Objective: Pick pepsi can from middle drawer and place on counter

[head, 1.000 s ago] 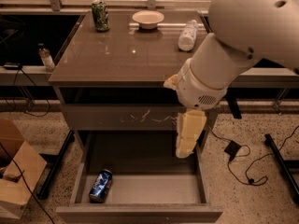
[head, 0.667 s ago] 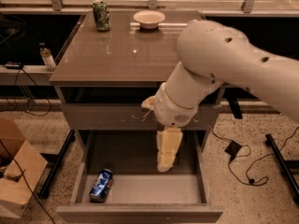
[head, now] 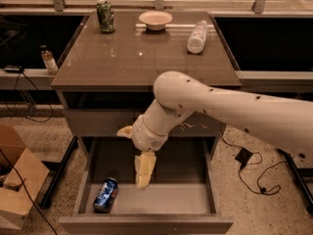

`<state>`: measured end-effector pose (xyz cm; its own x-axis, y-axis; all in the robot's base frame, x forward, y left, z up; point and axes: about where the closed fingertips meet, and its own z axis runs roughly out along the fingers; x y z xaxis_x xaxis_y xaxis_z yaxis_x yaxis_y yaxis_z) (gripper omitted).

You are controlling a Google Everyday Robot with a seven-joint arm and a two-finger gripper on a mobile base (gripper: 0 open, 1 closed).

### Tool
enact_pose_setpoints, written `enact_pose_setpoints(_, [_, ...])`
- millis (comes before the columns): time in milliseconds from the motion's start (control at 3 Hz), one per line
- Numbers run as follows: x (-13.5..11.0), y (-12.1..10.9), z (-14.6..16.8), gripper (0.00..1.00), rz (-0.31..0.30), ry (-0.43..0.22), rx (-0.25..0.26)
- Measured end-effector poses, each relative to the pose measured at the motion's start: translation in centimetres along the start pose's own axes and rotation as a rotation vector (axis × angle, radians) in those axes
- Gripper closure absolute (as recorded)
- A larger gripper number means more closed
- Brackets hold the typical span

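The blue pepsi can [head: 105,195] lies on its side at the front left of the open middle drawer [head: 161,199], on its pale floor. My gripper [head: 144,173] hangs point-down over the drawer's middle, to the right of the can and apart from it. The white arm [head: 220,106] reaches in from the right across the cabinet front. The glossy grey-brown counter [head: 146,62] is above the drawer.
On the counter stand a green patterned can [head: 105,16] at back left, a white bowl [head: 155,19] at back centre and a clear plastic bottle [head: 197,37] lying at right. A cardboard box [head: 14,180] sits on the floor at left. Cables lie at right.
The arm and gripper have swung left and lower over the drawer, nearer the pepsi can. The can has not moved.
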<state>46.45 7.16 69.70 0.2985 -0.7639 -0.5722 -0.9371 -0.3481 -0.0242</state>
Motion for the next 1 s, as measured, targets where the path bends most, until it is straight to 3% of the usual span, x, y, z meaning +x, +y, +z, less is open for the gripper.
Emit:
enact_pose_setpoints(667, [1.9, -0.2, 3.2, 0.00, 0.070, -0.020, -0.050])
enact_pose_setpoints(1000, [2.4, -2.3, 6.6, 0.00, 0.038, -0.040, -0.062])
